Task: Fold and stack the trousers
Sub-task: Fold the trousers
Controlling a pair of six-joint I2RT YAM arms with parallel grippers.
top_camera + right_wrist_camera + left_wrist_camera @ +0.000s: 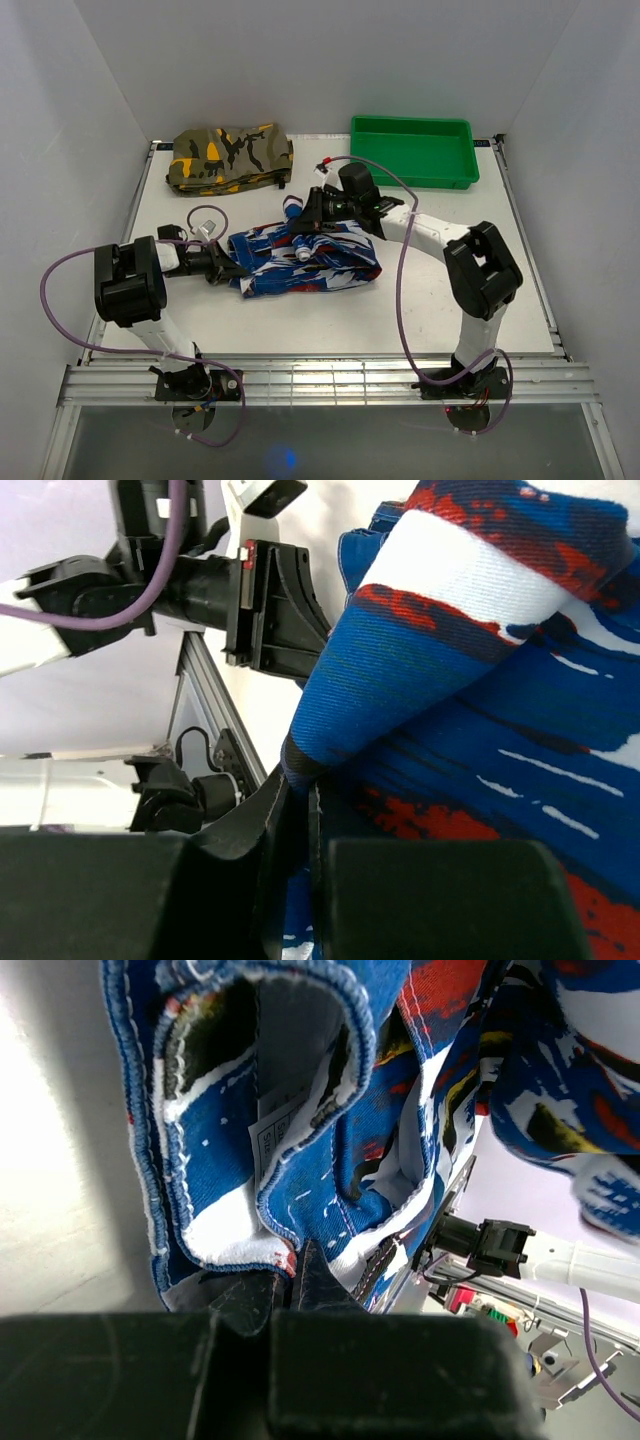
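Observation:
The trousers [310, 262], blue print with white, red and black streaks, lie bunched in the middle of the table. My left gripper [228, 268] is shut on their left edge; in the left wrist view the stitched hem [250, 1250] sits pinched at the gripper [290, 1278]. From the right, my right gripper [300, 222] is shut on an upper fold of the trousers [480, 680], with cloth squeezed between its jaws at the gripper [305, 790]. The left arm's gripper housing [270, 610] shows close behind that fold.
A folded olive camouflage garment [230, 157] lies at the back left. A green tray [412, 150] stands at the back right. White walls close in the table on three sides. Purple cables [400, 290] loop beside both arms.

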